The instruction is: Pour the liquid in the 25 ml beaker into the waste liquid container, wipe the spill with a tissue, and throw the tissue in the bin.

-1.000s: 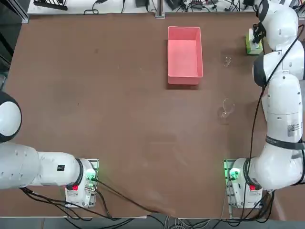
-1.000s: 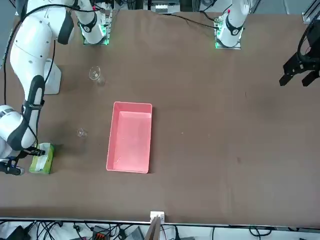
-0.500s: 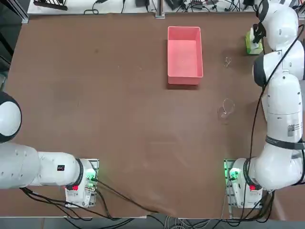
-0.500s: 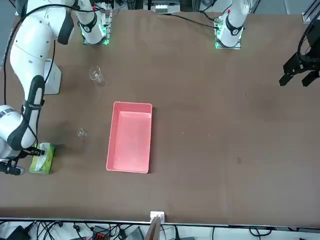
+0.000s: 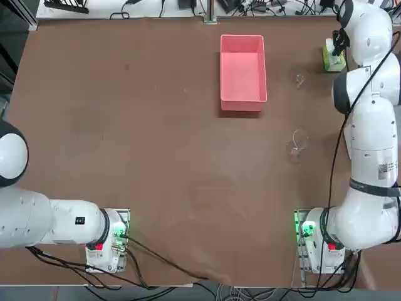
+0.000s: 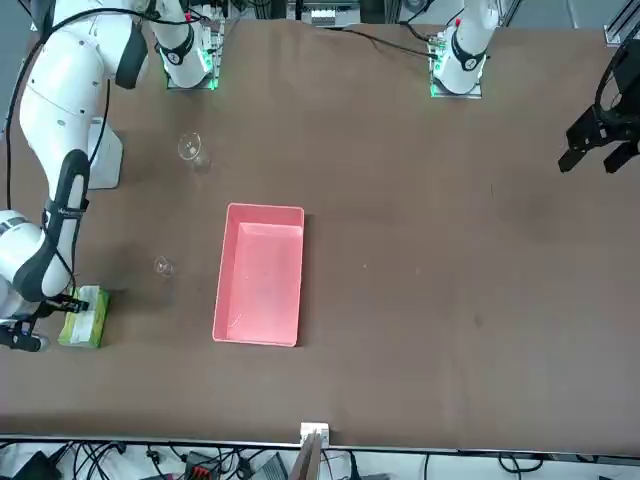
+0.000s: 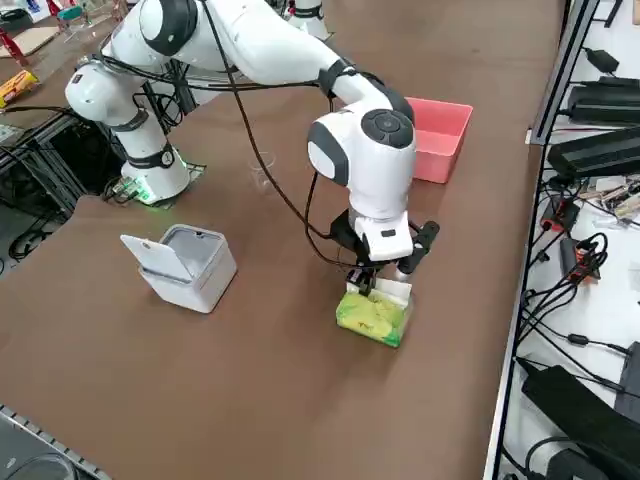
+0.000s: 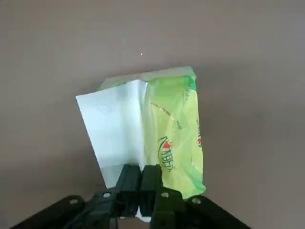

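The brown worktop carries everything. The right arm reaches along the worktop's right edge to its far right corner. The pink tray lies near the far edge, right of its middle, and looks dry and bare inside. A white bin with its lid tipped open stands on the worktop by the right edge, near the arm's base. The green tissue pack lies in the far right corner, just beside the right edge. The right gripper hangs over the pack, jaws clenched on the white tissue that sticks up out of the pack's slot; the sheet is flat and upright. The larger beaker stands between the arm's base and the pack. The small beaker stands upright between the tray and the pack, apart from both.
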You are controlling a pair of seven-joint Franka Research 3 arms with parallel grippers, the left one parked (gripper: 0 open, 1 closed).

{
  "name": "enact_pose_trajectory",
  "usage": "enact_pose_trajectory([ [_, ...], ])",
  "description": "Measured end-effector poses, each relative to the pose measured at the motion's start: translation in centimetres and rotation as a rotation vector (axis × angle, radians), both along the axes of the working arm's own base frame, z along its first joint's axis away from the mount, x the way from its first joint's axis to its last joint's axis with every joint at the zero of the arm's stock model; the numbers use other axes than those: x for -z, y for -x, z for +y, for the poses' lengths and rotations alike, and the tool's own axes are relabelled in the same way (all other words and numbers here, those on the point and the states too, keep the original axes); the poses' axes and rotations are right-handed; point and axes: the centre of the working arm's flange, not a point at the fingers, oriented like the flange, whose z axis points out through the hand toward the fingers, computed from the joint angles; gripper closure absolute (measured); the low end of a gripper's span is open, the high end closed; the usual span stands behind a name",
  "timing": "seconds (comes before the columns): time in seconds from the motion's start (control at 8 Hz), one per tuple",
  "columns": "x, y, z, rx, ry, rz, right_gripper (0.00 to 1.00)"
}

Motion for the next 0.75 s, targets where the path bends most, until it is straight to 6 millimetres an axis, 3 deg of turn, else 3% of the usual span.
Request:
enact_pose_trajectory([
  [0.75, -0.65, 0.06, -0.16, -0.003, 0.009, 0.011, 0.98],
])
